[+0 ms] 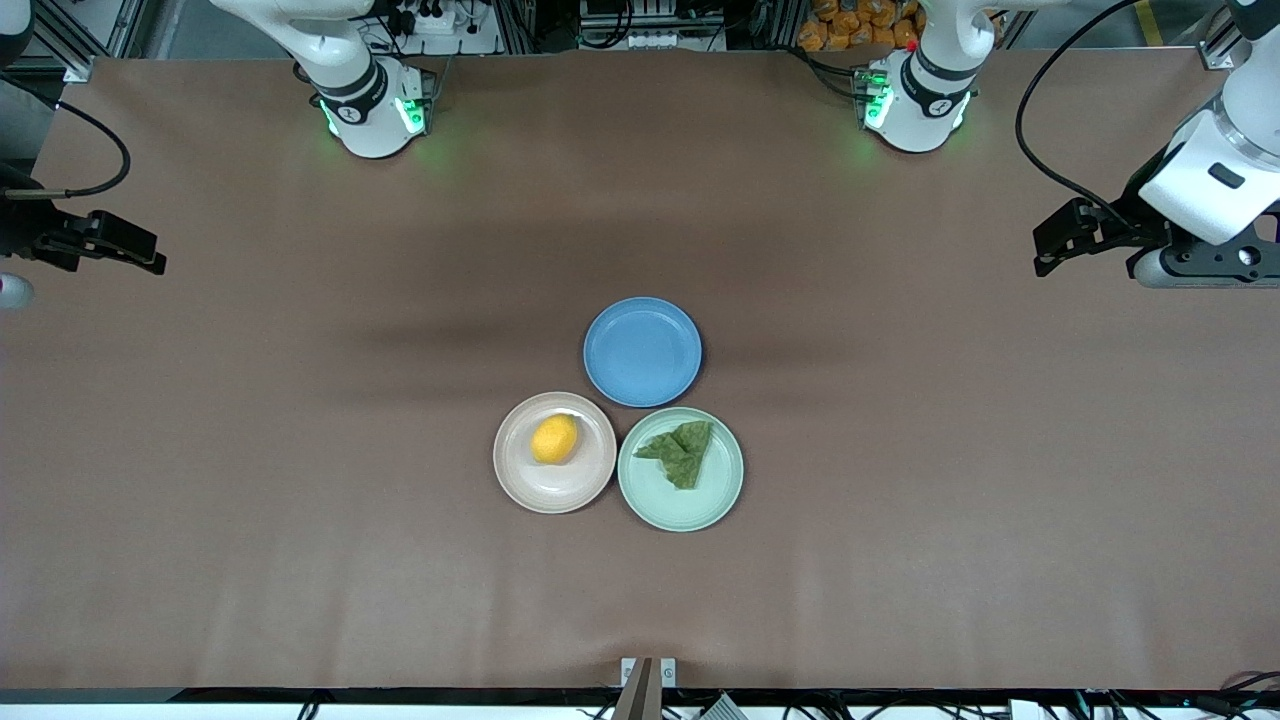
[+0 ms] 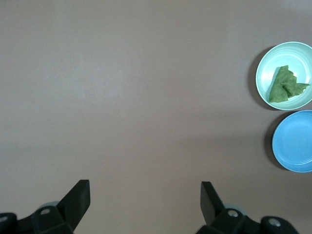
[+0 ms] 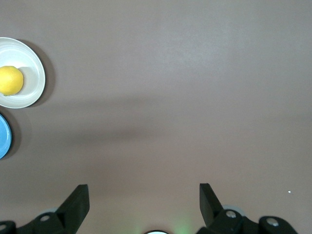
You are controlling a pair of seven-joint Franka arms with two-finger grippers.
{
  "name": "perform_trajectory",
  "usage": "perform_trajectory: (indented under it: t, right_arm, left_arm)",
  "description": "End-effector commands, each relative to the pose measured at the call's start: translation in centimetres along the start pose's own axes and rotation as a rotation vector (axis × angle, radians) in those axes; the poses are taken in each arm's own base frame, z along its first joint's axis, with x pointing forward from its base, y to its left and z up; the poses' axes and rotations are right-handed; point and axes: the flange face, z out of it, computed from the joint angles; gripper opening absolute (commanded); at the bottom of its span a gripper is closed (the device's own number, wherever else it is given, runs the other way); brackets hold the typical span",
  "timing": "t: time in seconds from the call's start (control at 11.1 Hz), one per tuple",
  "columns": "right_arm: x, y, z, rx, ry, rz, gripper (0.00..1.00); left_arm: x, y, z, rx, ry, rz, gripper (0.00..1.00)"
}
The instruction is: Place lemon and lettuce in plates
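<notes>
Both grippers (image 2: 141,202) (image 3: 141,204) splayed over bare table (image 1: 300,500); no legible writing.

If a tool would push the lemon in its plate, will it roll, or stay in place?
The lemon looks rounded, so it would probably roll a little. The raised rim of the beige plate might then stop it. Its dimpled skin likely gives fair grip, and it looks firm, so it should keep its shape.

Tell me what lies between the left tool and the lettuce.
Nothing: in the left wrist view, bare brown table runs from the open left tool to the mint plate holding the lettuce.
</notes>
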Motion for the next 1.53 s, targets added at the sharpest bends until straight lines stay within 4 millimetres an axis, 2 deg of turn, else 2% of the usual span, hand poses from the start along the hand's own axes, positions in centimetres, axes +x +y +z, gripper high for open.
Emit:
perform_trajectory:
  t: [0.0, 0.45, 0.63, 1.44]
  right_arm:
    - [-0.9, 0.1, -0.2, -0.020, -0.004, -0.006, 1.00]
    - [-0.9, -0.3, -0.4, -0.019, 0.001, -0.014, 1.00]
    - [-0.6, -0.6, -0.5, -0.019, 0.007, -0.018, 1.00]
    - [0.2, -0.9, -0.6, -0.014, 0.038, -0.019, 1.00]
  left_arm:
    - [-0.2, 0.0, -0.5, -0.002, -0.005, 0.014, 1.00]
    - [0.0, 0.0, -0.3, 0.019, -0.005, 0.018, 1.00]
    - [0.1, 0.4, -2.1, 0.036, 0.036, 0.031, 1.00]
    - [0.1, 0.3, -2.0, 0.032, 0.033, 0.054, 1.00]
